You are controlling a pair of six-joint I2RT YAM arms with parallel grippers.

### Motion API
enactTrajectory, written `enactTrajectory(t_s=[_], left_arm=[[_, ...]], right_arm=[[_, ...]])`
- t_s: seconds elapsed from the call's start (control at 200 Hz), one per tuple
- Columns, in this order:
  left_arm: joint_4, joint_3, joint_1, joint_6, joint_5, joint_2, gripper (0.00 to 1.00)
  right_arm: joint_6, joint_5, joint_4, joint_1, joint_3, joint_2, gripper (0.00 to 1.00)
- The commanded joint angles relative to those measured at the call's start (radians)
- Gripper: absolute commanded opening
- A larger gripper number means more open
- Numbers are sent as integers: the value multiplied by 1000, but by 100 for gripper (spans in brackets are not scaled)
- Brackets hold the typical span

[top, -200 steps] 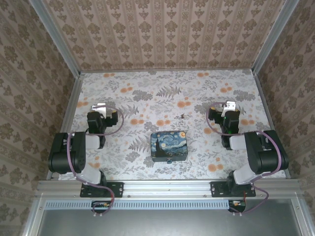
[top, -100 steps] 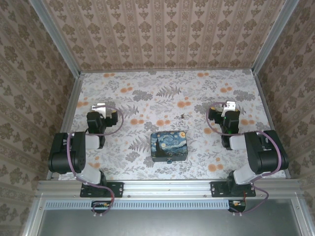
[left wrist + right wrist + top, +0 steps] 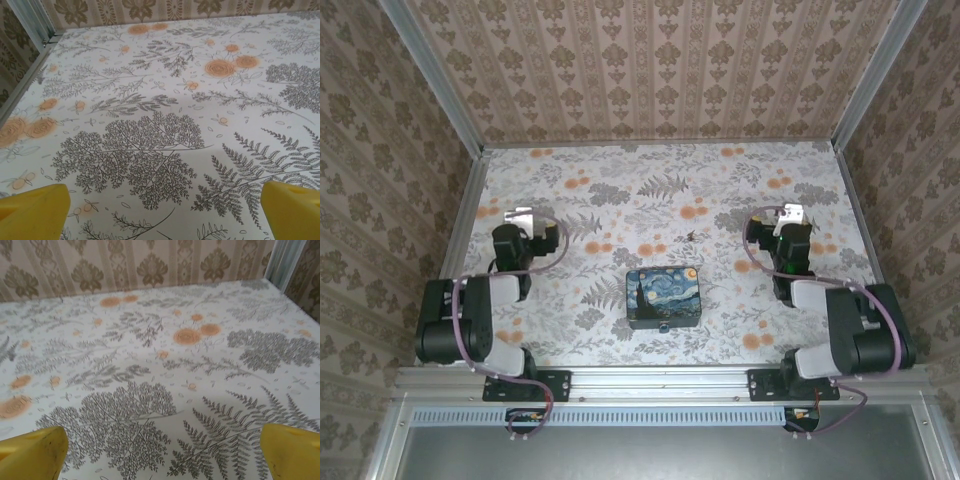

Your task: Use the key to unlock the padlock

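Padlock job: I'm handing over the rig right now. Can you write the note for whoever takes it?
Left gripper: open, holding nothing, low over the left side.
Right gripper: open, holding nothing, low over the right side.
Padlock: tiny dark piece at the near wall of the painted tin.
Key: apparently the dark speck beyond the tin, too small to confirm.
Done: nothing yet.
Left: grasp key, insert, turn.

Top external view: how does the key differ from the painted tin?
The key is a tiny dark speck; the painted tin is a much larger rectangular box in blue and yellow. The key lies farther back on the floral table, beyond the tin's far right corner; the tin sits nearer the front. Both rest on the table, apart and untouched.
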Motion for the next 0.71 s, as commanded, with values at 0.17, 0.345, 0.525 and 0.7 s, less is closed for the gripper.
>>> enactTrajectory(t_s=[0.17,0.345,0.525,0.7], left_arm=[[-397,177,7,-58,16,-181,100],[-741,394,7,-212,51,-195,97],[-936,486,-20,-354,167,-223,94],[-1096,517,-161,-368,228,-255,95]], right_arm=[[125,-58,-394,-6,123,-215,100],[223,-254,-673,4,213,-270,100],[304,-428,-914,62,277,-308,94],[346,-458,-1126,203,344,-279,87]])
